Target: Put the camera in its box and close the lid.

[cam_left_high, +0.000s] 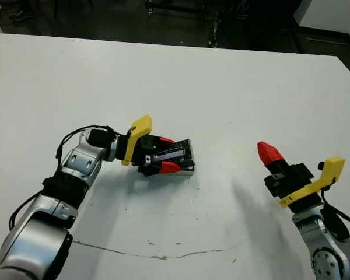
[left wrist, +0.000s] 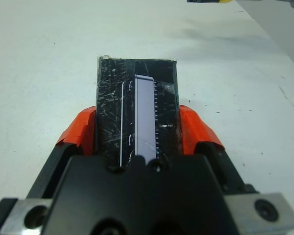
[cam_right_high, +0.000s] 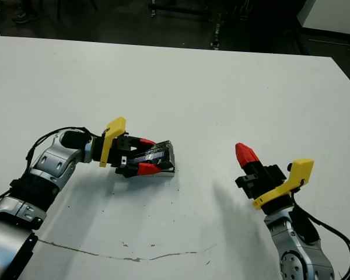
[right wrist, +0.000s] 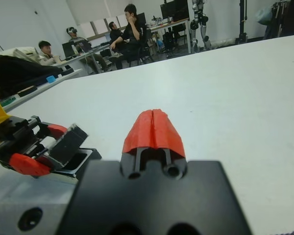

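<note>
My left gripper (cam_left_high: 168,154) is shut on the lid (cam_left_high: 181,153), a black crinkly panel with a pale bluish strip along its face (left wrist: 144,117). A red finger (left wrist: 81,129) presses on each long side. The lid is tilted over the box (right wrist: 88,157), a shallow tray with a white rim that rests on the table left of centre. The box looks dark inside. The camera is hidden; I cannot tell whether it lies in the box. My right gripper (cam_left_high: 269,151) is shut on nothing and hovers above the table well to the right of the box, its tips (right wrist: 153,129) pointing toward the table's far side.
A thin brown line (cam_left_high: 163,255) crosses the table surface near the front edge, with dark specks around the box. Beyond the table's far edge (cam_left_high: 175,44) the floor is dark, with equipment legs. Several people (right wrist: 125,29) sit at desks in the background.
</note>
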Robot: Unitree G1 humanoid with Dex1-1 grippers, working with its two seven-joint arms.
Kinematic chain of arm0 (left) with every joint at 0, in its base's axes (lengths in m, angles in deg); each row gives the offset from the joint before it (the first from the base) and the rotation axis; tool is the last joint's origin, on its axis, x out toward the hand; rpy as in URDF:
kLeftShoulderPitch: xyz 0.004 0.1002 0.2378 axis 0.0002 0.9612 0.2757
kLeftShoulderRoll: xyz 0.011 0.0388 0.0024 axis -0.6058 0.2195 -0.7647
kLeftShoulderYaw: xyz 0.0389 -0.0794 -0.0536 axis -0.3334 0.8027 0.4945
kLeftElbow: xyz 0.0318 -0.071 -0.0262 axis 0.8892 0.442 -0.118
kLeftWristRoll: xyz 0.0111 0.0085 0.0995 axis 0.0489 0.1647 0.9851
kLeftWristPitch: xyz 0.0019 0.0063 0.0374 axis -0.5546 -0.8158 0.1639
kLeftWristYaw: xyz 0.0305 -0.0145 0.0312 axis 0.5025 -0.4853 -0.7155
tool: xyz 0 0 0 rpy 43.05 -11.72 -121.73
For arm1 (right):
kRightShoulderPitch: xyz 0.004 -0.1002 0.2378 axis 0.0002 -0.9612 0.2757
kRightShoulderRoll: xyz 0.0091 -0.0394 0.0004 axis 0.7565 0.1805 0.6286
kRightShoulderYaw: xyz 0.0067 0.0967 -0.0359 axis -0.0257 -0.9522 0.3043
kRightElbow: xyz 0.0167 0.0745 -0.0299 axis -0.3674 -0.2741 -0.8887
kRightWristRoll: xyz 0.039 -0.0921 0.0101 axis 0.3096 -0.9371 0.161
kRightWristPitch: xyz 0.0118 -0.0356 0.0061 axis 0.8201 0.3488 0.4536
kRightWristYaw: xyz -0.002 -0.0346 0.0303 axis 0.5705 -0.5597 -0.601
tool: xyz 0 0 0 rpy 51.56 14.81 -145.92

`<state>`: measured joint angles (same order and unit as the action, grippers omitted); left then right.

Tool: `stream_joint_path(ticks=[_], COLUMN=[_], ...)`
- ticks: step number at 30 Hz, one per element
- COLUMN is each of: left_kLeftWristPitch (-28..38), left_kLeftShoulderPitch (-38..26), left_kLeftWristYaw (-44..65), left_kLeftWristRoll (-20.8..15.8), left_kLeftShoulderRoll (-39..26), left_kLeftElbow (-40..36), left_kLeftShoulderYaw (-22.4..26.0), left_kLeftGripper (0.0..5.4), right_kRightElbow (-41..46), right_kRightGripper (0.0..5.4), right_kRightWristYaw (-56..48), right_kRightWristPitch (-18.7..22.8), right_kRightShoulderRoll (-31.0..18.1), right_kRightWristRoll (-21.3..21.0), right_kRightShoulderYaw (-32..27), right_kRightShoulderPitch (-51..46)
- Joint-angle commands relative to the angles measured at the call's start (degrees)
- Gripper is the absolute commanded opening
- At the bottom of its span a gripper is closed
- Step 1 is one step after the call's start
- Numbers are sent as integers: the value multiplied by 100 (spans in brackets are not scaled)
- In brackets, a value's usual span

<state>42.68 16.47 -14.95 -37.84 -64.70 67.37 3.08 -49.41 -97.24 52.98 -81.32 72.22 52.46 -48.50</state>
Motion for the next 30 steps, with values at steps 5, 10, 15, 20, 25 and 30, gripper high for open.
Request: stream_joint_path(ticks=[5, 10, 15, 20, 25, 30], left_kLeftWristPitch=[-841, -1167, -1420, -1448, -1263, -1126], left_kLeftShoulderPitch=[584, 678, 757, 779, 652, 458], left_kLeftWristYaw=[-1007, -1313, -1624, -1632, -1322, -1090], left_kLeftWristRoll=[560, 718, 1024, 1125, 1049, 999], left_kLeftShoulderRoll=[422, 397, 311, 256, 233, 314], left_kLeftElbow=[-178, -547, -1011, -1176, -988, -646], left_kLeftShoulderYaw=[-475, -559, -738, -820, -894, -979], left_kLeftGripper=[317, 317, 317, 317, 317, 316], right_kRightElbow=[31, 51, 59, 22, 39, 52], right_kRightGripper=[0, 0, 0, 0, 0, 0], right_kRightWristYaw=[32, 59, 44, -37, -41, -4], right_kRightWristPitch=[7, 63, 66, 43, 49, 90], right_kRightShoulderRoll=[-114, -110, -95, -104, -83, -88], right_kRightWristRoll=[-100, -98, -79, -65, -62, -71], right_kRightShoulderYaw=[-69, -61, -44, -18, 4, 16], right_kRightShoulderPitch=[-27, -37, -50, -52, -79, -103])
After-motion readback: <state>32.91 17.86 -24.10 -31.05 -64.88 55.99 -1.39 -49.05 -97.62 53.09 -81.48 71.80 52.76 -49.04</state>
